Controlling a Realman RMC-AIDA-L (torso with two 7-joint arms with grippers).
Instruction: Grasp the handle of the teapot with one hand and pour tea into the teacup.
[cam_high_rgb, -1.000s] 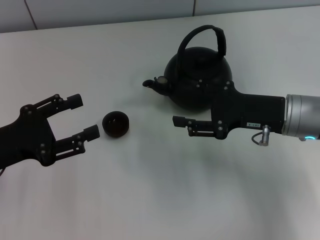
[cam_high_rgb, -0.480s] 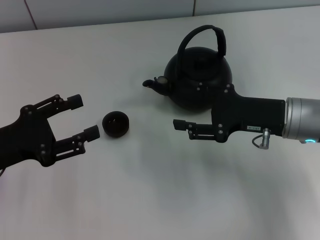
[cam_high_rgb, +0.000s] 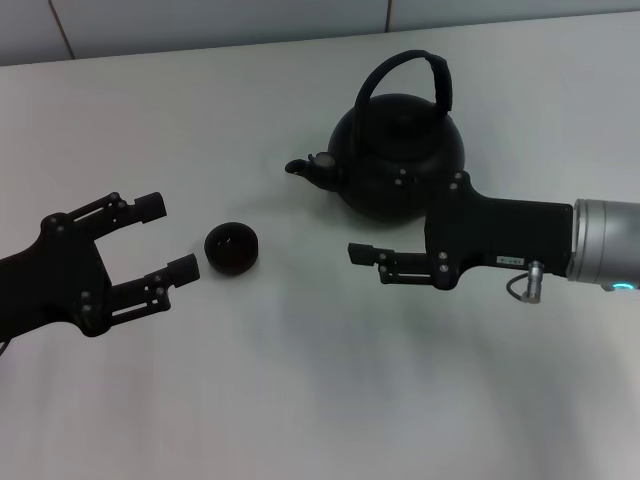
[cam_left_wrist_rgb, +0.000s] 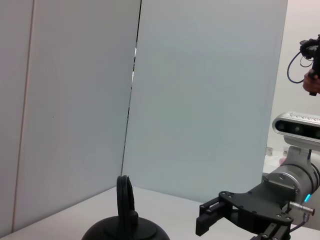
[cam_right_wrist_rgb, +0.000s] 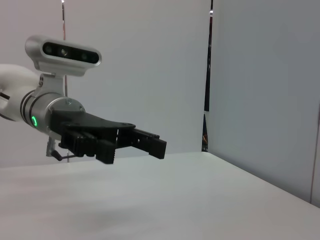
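Observation:
The matte-black teapot (cam_high_rgb: 400, 155) stands at the back right of the white table, spout pointing left, with its arched handle (cam_high_rgb: 441, 85) upright over it. It also shows in the left wrist view (cam_left_wrist_rgb: 125, 233), handle (cam_left_wrist_rgb: 124, 196) edge-on. The small dark teacup (cam_high_rgb: 231, 247) sits left of the pot. My right gripper (cam_high_rgb: 360, 252) hovers in front of the teapot, turned on its side, fingers pointing left, open and empty; it shows in the left wrist view (cam_left_wrist_rgb: 207, 220) too. My left gripper (cam_high_rgb: 167, 236) is open and empty just left of the teacup.
A pale wall with panel seams (cam_high_rgb: 388, 14) runs along the table's far edge. The left arm with its wrist camera (cam_right_wrist_rgb: 62, 52) shows in the right wrist view. Bare white tabletop (cam_high_rgb: 320, 400) lies in front of both grippers.
My right gripper has drifted slightly toward me and to the right, away from the teapot's body. The left gripper, teacup and teapot have not moved.

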